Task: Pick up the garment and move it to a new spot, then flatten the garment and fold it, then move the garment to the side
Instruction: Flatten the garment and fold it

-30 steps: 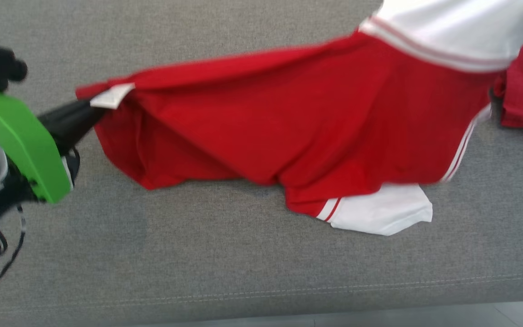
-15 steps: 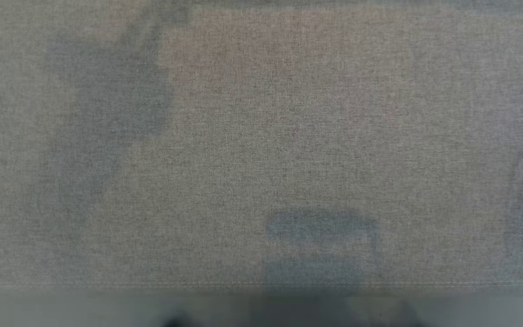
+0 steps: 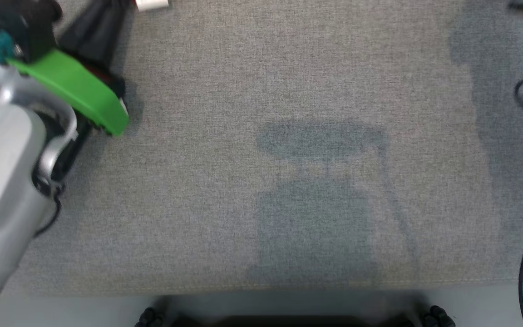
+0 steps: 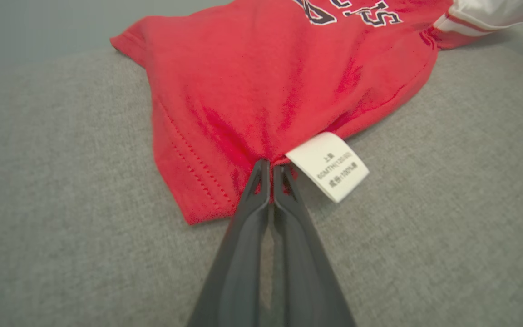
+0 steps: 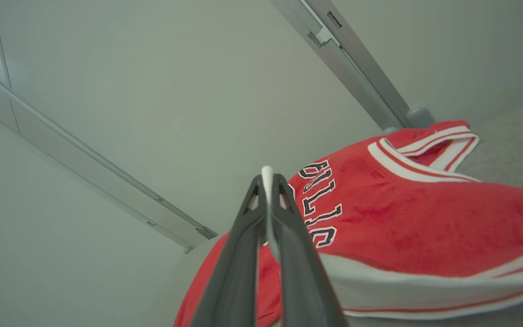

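Both pinch the red garment (image 4: 252, 81): left tool (image 4: 268, 166) beside its printed label (image 4: 328, 166), right tool (image 5: 268, 180) on white trim (image 5: 267, 171).

grey fabric cushion (image 3: 288, 68), red garment (image 4: 266, 81) held over it by both grippers

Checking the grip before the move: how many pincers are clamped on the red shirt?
2. The left pincer pinches the hem of the red shirt beside its white label; the right pincer pinches a white edge of it.

garment (image 4: 252, 91) cut off by the top edge.
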Tool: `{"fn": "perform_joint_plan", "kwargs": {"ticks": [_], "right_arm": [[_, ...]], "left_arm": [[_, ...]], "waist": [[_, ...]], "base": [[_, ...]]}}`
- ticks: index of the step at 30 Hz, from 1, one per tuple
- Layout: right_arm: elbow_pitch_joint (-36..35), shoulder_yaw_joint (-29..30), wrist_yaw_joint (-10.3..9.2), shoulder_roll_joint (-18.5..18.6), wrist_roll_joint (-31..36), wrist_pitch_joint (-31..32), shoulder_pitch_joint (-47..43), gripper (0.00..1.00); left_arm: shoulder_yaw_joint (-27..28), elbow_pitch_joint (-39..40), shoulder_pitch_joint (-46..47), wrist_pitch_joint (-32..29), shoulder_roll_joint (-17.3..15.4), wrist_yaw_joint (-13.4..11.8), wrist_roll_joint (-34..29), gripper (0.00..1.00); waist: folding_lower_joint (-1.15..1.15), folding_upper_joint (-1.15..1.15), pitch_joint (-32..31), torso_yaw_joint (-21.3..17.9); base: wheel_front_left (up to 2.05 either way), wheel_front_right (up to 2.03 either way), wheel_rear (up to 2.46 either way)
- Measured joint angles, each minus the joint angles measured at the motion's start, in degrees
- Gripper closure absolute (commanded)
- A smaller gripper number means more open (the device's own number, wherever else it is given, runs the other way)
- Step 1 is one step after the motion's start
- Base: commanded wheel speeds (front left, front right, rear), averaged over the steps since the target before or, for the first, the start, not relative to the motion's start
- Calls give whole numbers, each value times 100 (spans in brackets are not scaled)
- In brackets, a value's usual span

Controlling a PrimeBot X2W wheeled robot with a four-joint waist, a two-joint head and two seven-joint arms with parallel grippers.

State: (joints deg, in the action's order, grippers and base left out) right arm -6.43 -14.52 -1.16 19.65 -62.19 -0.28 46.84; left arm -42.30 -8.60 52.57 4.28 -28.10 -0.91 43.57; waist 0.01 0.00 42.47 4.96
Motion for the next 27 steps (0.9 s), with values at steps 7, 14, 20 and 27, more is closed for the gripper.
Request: {"fn": "perform_joint_plan", "kwargs": {"ticks": [7, 14, 20, 27], "right_arm": [[-88, -325, 500, 33, -147, -314, -1977, 100], [-165, -731, 724, 167, -520, -182, -2966, 100], [-325, -961, 738, 619, -803, 163, -3807, 100], [-404, -961, 737, 1338, -1018, 603, -4659, 100]], "left_arm": [[-32, -516, -927, 597, -9, 198, 298, 100], [-35, -748, -1614, 820, -170, 321, 553, 100], [-51, -791, -2136, 821, -254, 421, 809, 100], [-290, -770, -2772, 668, -435, 531, 949, 100]], "waist": [[-1, 0, -339, -85], [-2, 0, -805, -211], [-2, 0, -1284, -350], [-2, 0, -1865, -451]], "base": [[0, 0, 0], [0, 0, 0], [0, 0, 0], [0, 0, 0]]}}
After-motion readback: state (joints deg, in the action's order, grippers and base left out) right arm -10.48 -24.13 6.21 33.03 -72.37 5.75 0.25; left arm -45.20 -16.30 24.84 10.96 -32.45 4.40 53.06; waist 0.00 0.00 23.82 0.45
